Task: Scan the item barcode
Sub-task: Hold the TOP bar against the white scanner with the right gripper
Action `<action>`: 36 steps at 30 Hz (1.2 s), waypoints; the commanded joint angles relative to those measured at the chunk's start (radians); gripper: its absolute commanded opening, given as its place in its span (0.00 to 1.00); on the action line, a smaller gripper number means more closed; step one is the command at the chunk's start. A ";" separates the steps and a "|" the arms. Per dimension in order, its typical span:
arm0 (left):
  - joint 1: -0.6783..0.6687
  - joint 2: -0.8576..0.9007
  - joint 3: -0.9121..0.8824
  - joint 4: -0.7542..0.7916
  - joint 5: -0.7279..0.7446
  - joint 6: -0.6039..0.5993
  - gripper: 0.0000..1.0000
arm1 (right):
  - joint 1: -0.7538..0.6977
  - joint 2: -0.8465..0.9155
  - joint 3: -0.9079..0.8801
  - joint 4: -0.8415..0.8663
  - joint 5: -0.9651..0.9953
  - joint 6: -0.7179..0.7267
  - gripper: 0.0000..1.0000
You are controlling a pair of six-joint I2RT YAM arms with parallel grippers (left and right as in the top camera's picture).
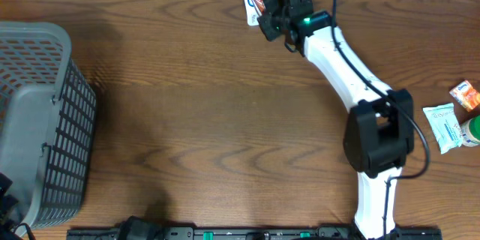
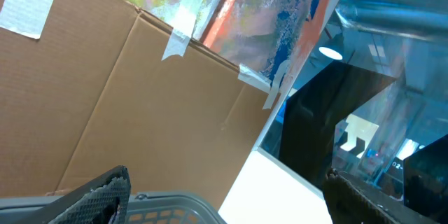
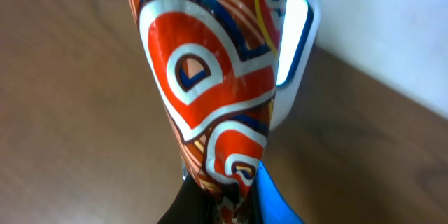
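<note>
Clamping the lower end of a glossy red-orange foil snack packet (image 3: 210, 77) with white, blue-edged swirls, the right gripper (image 1: 266, 7) is clenched on it at the far edge of the brown wooden table (image 1: 187, 82). The packet is just in front of a small white item with blue print. The packet's big lettering sits too close to the wrist camera to read. A wide stretch of wood lies between this arm and the grey plastic mesh basket (image 1: 75, 127) at the left edge. The left gripper (image 2: 231, 199) hangs above that basket's rim, its fingers (image 2: 101, 194) spread wide and holding nothing, with a taped brown cardboard box (image 2: 140, 112) behind. At the right edge lie a small orange packet (image 1: 466, 94) and a white sachet with blue print (image 1: 444, 126).
</note>
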 commanded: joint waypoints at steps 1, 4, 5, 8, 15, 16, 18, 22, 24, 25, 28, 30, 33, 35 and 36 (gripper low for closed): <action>-0.002 0.005 -0.003 0.002 -0.010 -0.005 0.88 | -0.007 0.055 0.003 0.105 -0.009 0.010 0.01; -0.002 0.005 -0.003 0.002 -0.010 -0.005 0.88 | -0.007 0.100 0.004 0.237 -0.004 0.034 0.01; -0.002 0.005 -0.003 0.002 -0.010 -0.005 0.89 | -0.009 0.117 0.006 0.278 -0.003 0.042 0.01; -0.002 0.005 -0.003 0.002 -0.010 -0.005 0.88 | -0.023 0.174 0.016 0.388 -0.004 0.090 0.01; -0.002 0.005 -0.003 0.002 -0.010 -0.005 0.88 | -0.060 0.303 0.133 0.439 -0.021 0.175 0.01; -0.002 0.005 -0.003 0.002 -0.010 -0.005 0.88 | -0.061 0.319 0.156 0.426 -0.024 0.184 0.01; -0.002 0.005 -0.003 0.002 -0.010 -0.005 0.88 | -0.063 0.342 0.216 0.362 -0.039 0.183 0.01; -0.002 0.005 -0.003 0.002 -0.010 -0.005 0.88 | -0.056 0.340 0.300 0.248 -0.056 0.183 0.01; -0.002 0.005 -0.003 0.002 -0.010 -0.005 0.88 | -0.055 0.340 0.372 0.131 -0.083 0.183 0.01; -0.002 0.005 -0.003 0.002 -0.010 -0.005 0.88 | -0.055 0.340 0.417 0.054 -0.111 0.183 0.01; -0.002 0.005 -0.003 0.002 -0.010 -0.005 0.88 | -0.061 0.340 0.560 -0.201 -0.166 0.195 0.01; -0.002 0.005 -0.003 0.002 -0.010 -0.005 0.88 | -0.069 0.340 0.658 -0.380 -0.166 0.211 0.01; -0.002 0.005 -0.003 0.002 -0.010 -0.005 0.88 | -0.088 0.340 0.806 -0.667 -0.162 0.217 0.01; -0.002 0.005 -0.003 0.002 -0.010 -0.005 0.88 | -0.106 0.340 0.880 -0.832 -0.162 0.218 0.01; -0.002 0.005 -0.003 0.002 -0.010 -0.005 0.88 | -0.118 0.340 0.910 -0.911 -0.159 0.218 0.01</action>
